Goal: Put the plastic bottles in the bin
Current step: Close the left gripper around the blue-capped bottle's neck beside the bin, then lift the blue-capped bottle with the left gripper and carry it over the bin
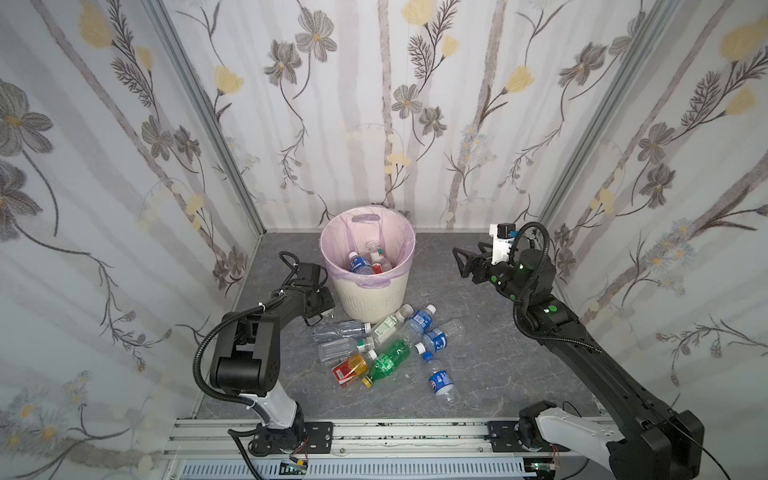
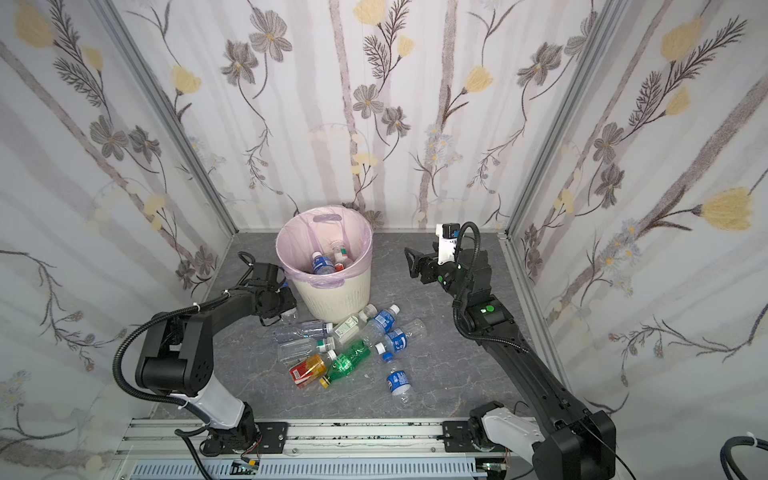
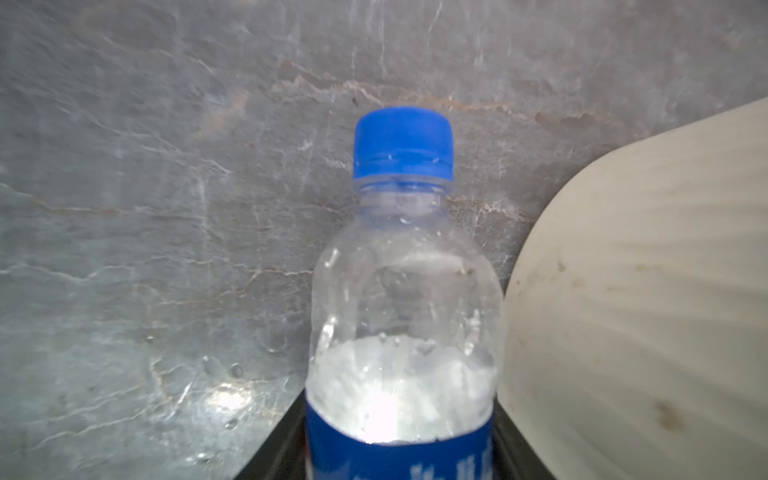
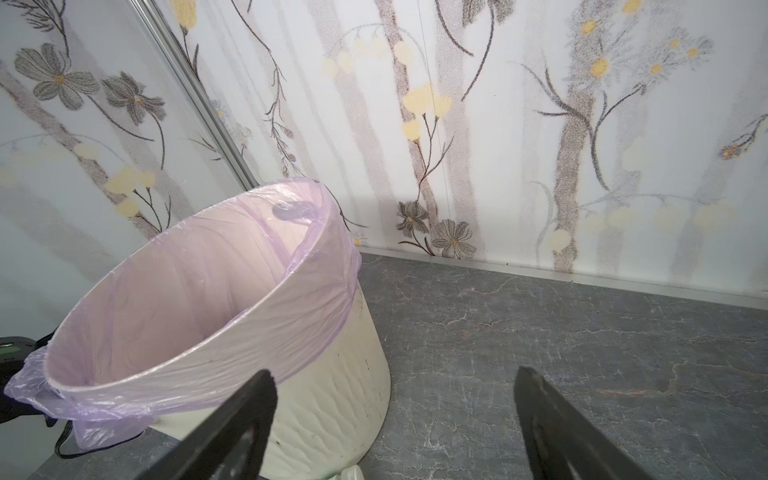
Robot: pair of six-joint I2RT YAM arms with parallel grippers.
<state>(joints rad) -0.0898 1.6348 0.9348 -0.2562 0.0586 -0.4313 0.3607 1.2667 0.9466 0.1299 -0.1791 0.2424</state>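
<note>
Plastic-wise, early days: pinching a blue-capped bottle point(image 3: 401, 291) in the left pincer point(image 3: 399, 453) just beside the bin point(image 1: 370, 291), right pincer point(image 4: 395, 415) spread and empty, with a few bottles point(image 1: 359, 264) binned and roughly nine loose near the left pincer.

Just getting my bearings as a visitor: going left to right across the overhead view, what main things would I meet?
left gripper → bin → right gripper; the loose bottles overlap the bin's span, so they are left out.

Robot lab cell, floral wallpaper panels point(image 1: 374, 104) (alu frame point(image 1: 202, 104)), stone-look tabletop point(image 1: 498, 374), arms point(image 1: 582, 353) on rail point(image 1: 395, 436).
</note>
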